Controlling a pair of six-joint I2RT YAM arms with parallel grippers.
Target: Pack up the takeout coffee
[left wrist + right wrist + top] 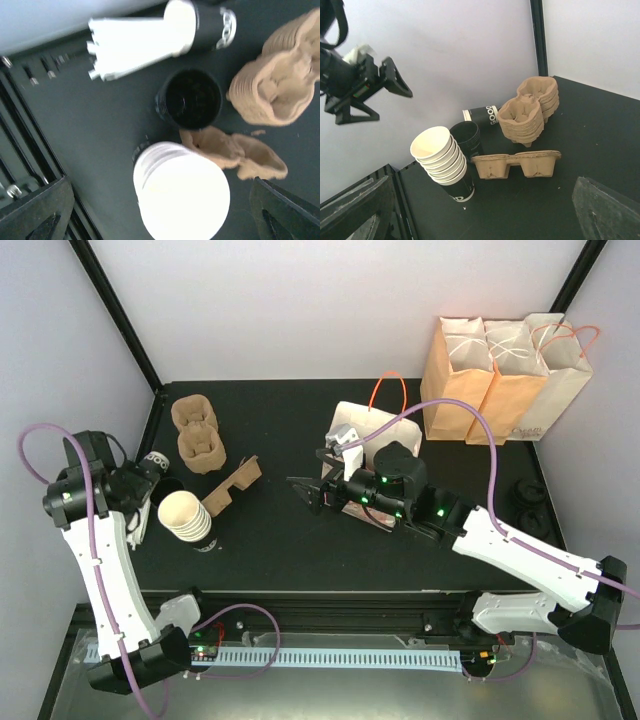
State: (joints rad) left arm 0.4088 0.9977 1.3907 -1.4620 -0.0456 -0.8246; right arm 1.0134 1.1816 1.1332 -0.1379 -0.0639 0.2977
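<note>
Packing had hardly begun, by the look of it. The takeout coffee, a small black paper cup (168, 486), stood upright on the black bench (300, 560) at about 9 o'clock in the overhead view, outside every bag. From the left wrist view its mouth looked dark and open, and I could make out no lid on it.

Just beside the cup, at its 5 o'clock, stood the stack of white paper cups (185, 515). At its 1 o'clock sat the pile of brown moulded-pulp cup carriers (195, 435).

The three upright paper bags (500, 370), two tan and one white, stood well apart from the cup, at 1 to 2 o'clock on the bench. A white paper bag with an orange handle (370, 425) lay near the centre, just behind the right arm. Loose round black lids (525, 502) sat at the 3 o'clock edge.

Judging from that, nearly everything was left to do: capping the cup if it needed it, carrying it across, and lowering it into a bag.

The left gripper (146, 496) hung above the black cup and the white stack, pointing down. Its fingers were spread wide with nothing between them — touching neither cup, as far as could be seen. That arm rose from its base at 7 o'clock and folded back near the left wall.

The right arm reached from its base at 5 o'clock toward the middle of the bench. The right gripper (305, 495) aimed toward 9 o'clock, spread and empty, well apart from the cup.
</note>
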